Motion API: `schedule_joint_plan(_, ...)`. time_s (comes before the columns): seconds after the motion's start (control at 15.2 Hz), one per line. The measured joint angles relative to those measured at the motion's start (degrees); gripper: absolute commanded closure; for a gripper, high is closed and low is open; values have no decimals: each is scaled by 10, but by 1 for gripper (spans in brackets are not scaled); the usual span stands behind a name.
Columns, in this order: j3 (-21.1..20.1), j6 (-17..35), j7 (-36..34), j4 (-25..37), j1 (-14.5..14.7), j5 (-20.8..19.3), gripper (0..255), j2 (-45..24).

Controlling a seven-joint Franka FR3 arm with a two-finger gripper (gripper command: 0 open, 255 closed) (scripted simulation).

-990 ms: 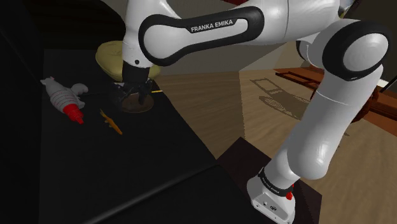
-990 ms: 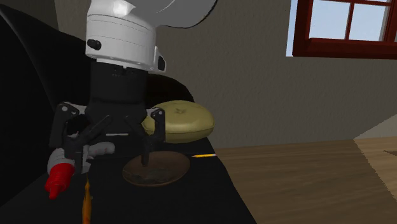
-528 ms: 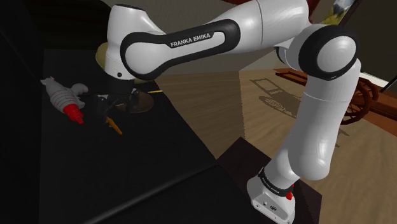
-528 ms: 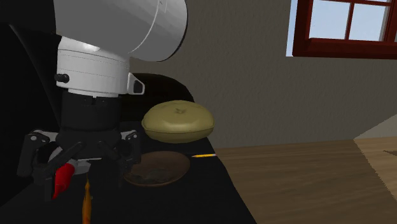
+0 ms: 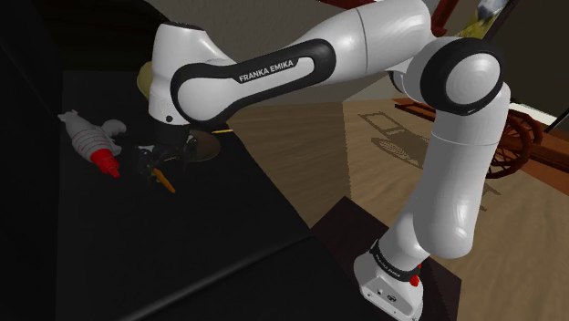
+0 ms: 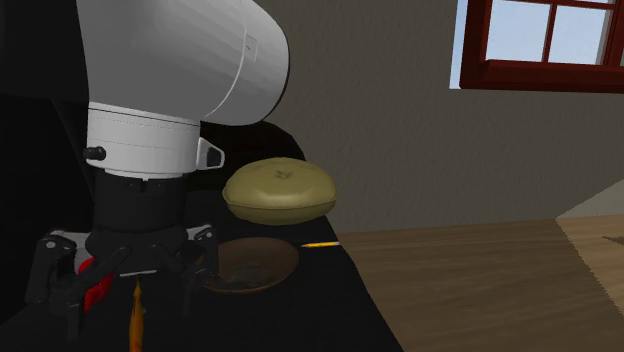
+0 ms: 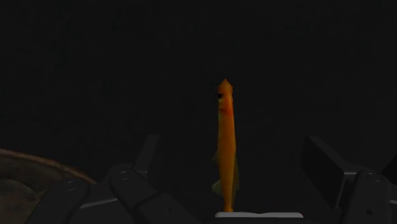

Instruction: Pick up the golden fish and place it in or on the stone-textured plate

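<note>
Pincer (image 6: pixel 128 293), released, has swung from above the plate (image 6: pixel 255 262) to straddle the fish (image 7: pixel 226 146) on the bench (image 5: pixel 210 237); closing on it appears the next step.

bare surface (image 5: pixel 182 242) around fish (image 7: pixel 226 146); plate (image 6: pixel 256 266) near.

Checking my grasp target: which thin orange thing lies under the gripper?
The golden fish, between the open fingers; the orange stick lies beside the plate.
</note>
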State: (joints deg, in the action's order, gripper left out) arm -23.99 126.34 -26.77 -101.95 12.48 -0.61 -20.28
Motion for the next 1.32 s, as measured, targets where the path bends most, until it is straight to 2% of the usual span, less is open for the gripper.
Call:
schedule_joint_plan(0.13, 0, 0, 0, 0, 0, 0, 0, 0)
schedule_joint_plan(0.2, 0, 0, 0, 0, 0, 0, 255, 0)
schedule_joint_plan(0.86, 0, 0, 0, 0, 0, 0, 255, 0)
schedule_joint_plan(1.32, -3, -40, 0, 27, -2, 6, 255, 15)
